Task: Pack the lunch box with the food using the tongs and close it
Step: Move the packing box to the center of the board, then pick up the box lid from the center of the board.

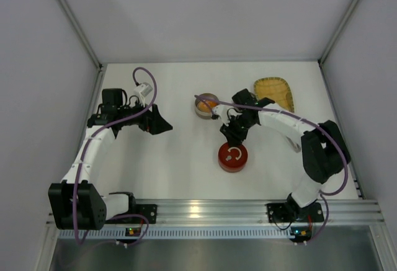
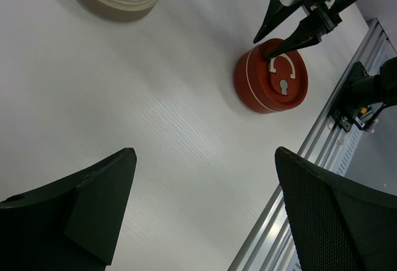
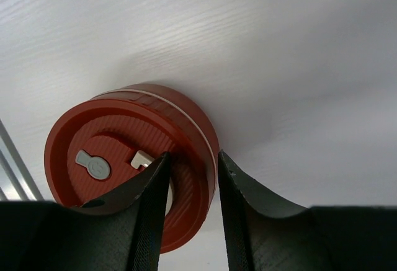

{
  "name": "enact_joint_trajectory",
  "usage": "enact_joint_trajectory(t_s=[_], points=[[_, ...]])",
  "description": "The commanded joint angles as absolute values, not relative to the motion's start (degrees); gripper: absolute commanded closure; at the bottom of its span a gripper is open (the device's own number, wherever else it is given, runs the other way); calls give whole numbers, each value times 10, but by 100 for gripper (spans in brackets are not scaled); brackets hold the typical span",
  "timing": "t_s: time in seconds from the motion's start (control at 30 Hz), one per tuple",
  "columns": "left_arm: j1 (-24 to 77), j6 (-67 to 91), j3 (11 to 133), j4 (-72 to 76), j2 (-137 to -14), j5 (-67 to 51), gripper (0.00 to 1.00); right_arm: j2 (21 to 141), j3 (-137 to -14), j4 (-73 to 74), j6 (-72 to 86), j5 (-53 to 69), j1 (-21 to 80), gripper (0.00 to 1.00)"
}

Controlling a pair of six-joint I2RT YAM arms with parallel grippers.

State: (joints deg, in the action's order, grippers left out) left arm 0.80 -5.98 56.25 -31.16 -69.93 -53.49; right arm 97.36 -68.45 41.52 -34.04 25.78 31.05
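Straddling the red lid (image 1: 234, 160), right tool (image 3: 193, 159) stands near the tin (image 1: 198, 107).

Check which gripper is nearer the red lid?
Right. The right gripper straddles the rim of the red lid; the left gripper hovers open, well off to the lid's left.
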Motion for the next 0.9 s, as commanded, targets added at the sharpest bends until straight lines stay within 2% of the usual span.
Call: enact_joint_trajectory(t_s=[0.0, 0.17, 0.33, 0.43, 0.6, 0.87], points=[[4, -67, 581, -289, -706, -548, 2, 939, -642, 482, -358, 272, 308, 64], [4, -58, 579, -277, -708, -552, 2, 896, -638, 477, -331, 281, 308, 61], [4, -54, 584, -273, -711, -554, 2, 892, -735, 478, -328, 272, 285, 55], [4, -66, 592, -287, -712, -554, 2, 924, -815, 479, -347, 248, 246, 55], [4, -73, 604, -296, -715, -554, 2, 1061, -967, 522, -393, 147, 199, 61], [4, -83, 601, -304, -731, -548, 2, 1210, -1078, 575, -434, 94, 192, 58]])
